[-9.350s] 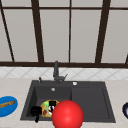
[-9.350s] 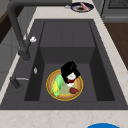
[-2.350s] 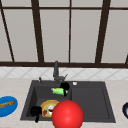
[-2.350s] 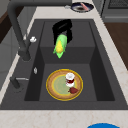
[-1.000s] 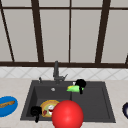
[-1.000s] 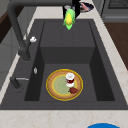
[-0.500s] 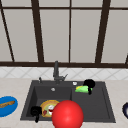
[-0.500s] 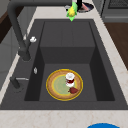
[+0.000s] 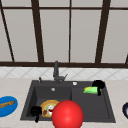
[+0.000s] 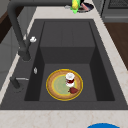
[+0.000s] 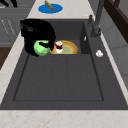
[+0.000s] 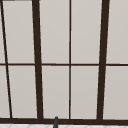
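A: Pale speckled stone bench (image 9: 15,86) under a big dark-framed window (image 12: 70,62), with a black single-basin sink (image 9: 107,100) set into it and a dark faucet (image 9: 56,71) at the back.

B: Start from the right hand (image 9: 98,85). What is it doing?

A: It hangs over the far right part of the sink, near the back rim. Its fingers are curled round a green-and-yellow object (image 9: 90,90), which sticks out to its left. In the right side view the black hand (image 11: 37,35) wraps the green rounded end (image 11: 41,48) from above.

B: Why held that way?

A: My guess is that the grip from above keeps the object clear of the sink floor; it touches nothing else. In the left side view it (image 10: 75,5) sits at the sink's far end, close to a dark dish (image 10: 86,7) on the bench.

B: And the left hand (image 9: 35,112)?

A: It floats at the front left corner of the sink, just beside a round yellow-rimmed plate (image 10: 53,87). I can't tell how its fingers stand.

B: What lies on that plate?

A: 1 small red-and-white cup (image 10: 70,78) and 1 red piece (image 10: 73,90), touching or nearly so. The plate rests on the floor of the basin.

B: Anything else?

A: A large red ball (image 9: 67,115) in the foreground, and a blue plate (image 9: 3,110) with a brown stick-shaped item (image 9: 7,103) on the left bench.
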Robot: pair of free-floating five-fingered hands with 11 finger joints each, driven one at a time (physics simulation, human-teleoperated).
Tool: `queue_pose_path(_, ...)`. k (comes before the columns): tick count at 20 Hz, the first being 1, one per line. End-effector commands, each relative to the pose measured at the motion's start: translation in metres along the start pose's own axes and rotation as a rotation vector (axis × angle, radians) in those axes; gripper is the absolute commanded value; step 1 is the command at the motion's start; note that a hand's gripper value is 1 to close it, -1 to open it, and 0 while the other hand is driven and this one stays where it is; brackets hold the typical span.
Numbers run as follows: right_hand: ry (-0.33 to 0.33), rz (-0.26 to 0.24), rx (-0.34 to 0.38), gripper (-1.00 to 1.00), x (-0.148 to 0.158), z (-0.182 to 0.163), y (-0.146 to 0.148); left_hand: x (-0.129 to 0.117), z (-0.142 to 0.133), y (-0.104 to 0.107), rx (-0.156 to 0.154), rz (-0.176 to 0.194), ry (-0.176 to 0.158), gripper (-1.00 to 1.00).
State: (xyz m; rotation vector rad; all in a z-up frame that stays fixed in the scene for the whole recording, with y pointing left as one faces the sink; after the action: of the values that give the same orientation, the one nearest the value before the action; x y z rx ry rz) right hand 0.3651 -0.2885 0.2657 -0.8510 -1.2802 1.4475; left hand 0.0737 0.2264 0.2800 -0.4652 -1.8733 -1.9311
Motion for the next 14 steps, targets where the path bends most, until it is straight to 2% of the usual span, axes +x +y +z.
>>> queue_pose_path(1, 0.0, 0.0, 0.0, 1.0, -0.025, 0.017, -0.006, 0.0, 0.0, 0.0, 0.0, 0.0, 0.0, 0.0)
queue_pose_path(14, 0.003, 0.012, 0.007, 1.0, -0.112, 0.074, -0.017, 0.0, 0.0, 0.0, 0.0, 0.0, 0.0, 0.0)
